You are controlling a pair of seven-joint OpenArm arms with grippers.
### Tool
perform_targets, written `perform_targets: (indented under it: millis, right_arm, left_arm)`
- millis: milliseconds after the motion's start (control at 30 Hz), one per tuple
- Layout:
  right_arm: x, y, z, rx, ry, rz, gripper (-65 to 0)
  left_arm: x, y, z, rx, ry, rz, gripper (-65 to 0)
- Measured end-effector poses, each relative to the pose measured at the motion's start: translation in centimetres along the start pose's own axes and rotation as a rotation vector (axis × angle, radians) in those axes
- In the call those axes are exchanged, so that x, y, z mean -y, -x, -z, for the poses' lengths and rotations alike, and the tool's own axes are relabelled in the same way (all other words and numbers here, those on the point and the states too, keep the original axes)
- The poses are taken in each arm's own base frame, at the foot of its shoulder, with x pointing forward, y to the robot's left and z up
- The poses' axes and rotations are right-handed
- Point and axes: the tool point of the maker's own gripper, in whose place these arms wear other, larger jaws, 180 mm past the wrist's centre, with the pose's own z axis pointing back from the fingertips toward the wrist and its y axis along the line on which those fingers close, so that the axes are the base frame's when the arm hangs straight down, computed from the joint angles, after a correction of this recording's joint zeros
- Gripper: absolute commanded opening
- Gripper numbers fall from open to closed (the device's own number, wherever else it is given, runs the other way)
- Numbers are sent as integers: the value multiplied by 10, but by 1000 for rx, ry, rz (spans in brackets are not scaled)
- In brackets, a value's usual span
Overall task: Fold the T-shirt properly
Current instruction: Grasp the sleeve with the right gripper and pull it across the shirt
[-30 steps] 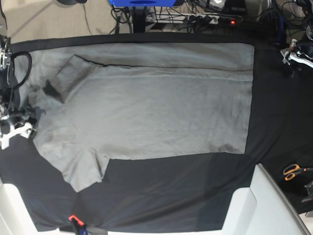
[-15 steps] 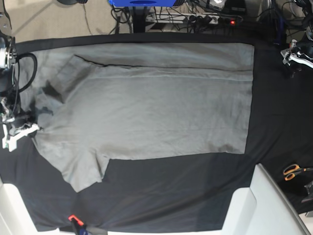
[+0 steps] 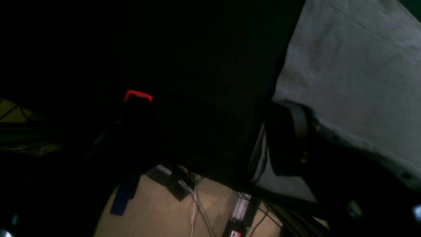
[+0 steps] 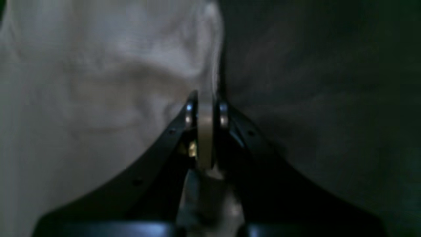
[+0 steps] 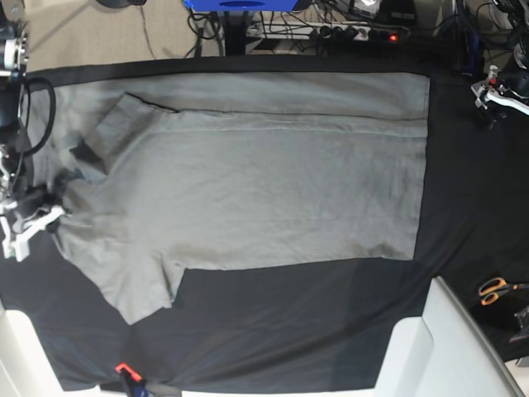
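If my right fingers (image 4: 206,113), closed on the edge of the grey T-shirt (image 5: 273,190) lying across the bench (image 5: 273,331), hold too little cloth, it could slip free; my left fingers (image 3: 210,131) stand open.

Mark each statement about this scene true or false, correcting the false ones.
1. The right gripper is closed on the T-shirt. True.
2. The left gripper grips the shirt's collar. False: its jaws stand open, holding nothing.
3. The scissors have orange handles. True.
4. The scissors lie on top of the shirt. False: they lie beside it, on the black cloth.
5. The shirt is bright red. False: it is grey.
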Motion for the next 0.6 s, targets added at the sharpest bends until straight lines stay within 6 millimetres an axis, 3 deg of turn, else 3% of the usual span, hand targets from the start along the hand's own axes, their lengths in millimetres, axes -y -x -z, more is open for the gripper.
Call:
perform_targets:
  millis: [267, 433, 600]
  right_arm:
    - [-20, -7, -32, -21, -24, -28, -650]
    - [-31, 8, -50, -65, -30, -15, -650]
    - [-45, 15, -66, -83, -42, -23, -650]
  left_arm:
    - [-1, 0, 0, 1, -5, -3, -146]
    - [-1, -1, 0, 0, -6, -2, -146]
    - [19, 5, 9, -24, 48, 25, -146]
